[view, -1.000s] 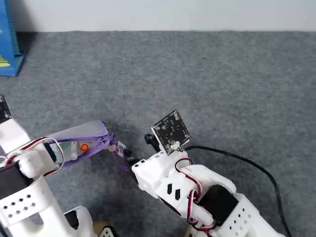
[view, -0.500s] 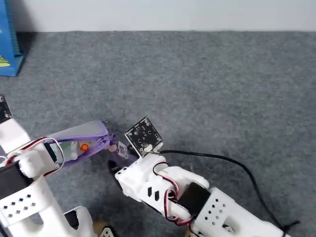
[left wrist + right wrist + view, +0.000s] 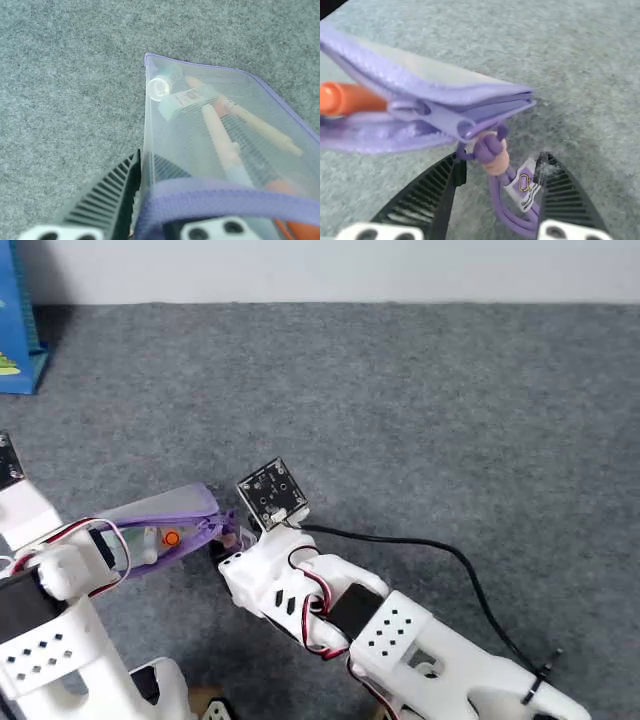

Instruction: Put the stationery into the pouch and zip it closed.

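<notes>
Right wrist view: the right claw (image 3: 501, 161) stands apart, its two ribbed jaws straddling the purple pull cord (image 3: 496, 206) that hangs from the zipper slider (image 3: 465, 129). A bead (image 3: 495, 159) on the cord sits level with the jaw tips, and a small tag (image 3: 522, 185) lies just beside the far jaw. No jaw is seen touching the cord. The slider sits at the very end of the pouch (image 3: 420, 85). Beyond it the two purple lips are parted, and an orange pen cap (image 3: 345, 98) shows between them. The left wrist view shows the left claw (image 3: 149, 167) clamped on the pouch wall near its other end, with the pens (image 3: 222, 140) lying lengthwise inside the mesh. In the high view the pouch is held just above the bench (image 3: 450, 420), its long axis running from the left arm toward the right claw. The right claw is therefore the nearer to the slider end. Assessment: the stationery appears stowed and the closing is not yet done. The next move calls for the right claw to close on the cord and draw the slider along the pouch's long axis, toward the left claw's end, while that end is held firm. Risk: the cord may slip between the jaws.
</notes>
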Controlling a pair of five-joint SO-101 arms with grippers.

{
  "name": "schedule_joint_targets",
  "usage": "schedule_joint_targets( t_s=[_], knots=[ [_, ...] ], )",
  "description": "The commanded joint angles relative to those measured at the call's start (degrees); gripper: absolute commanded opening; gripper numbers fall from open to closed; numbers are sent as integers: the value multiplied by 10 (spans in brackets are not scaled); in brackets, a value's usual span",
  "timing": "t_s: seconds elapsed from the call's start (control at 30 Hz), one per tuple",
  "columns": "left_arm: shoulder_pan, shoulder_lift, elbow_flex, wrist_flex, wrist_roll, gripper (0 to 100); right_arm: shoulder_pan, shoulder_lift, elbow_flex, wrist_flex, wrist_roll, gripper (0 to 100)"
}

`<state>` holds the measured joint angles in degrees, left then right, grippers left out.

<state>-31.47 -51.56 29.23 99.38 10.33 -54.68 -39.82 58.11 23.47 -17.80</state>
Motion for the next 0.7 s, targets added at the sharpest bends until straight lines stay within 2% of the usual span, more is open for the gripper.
schedule_joint_targets(
  t_s=[0.0,0.1,0.17,0.27,0.4,0.67],
  knots=[
    [-4,8,-2,6,4,11,7,0,-4,-15,-3,173],
    [-4,8,-2,6,4,11,11,0,-4,-22,-3,76],
    [-4,8,-2,6,4,11,15,0,-4,-29,-2,45],
    [-4,8,-1,6,4,11,25,0,-4,-31,3,38],
    [-4,8,-1,6,4,11,34,-34,4,-25,47,6],
    [-4,8,-2,6,4,11,35,-206,89,-25,112,7]
  ],
)
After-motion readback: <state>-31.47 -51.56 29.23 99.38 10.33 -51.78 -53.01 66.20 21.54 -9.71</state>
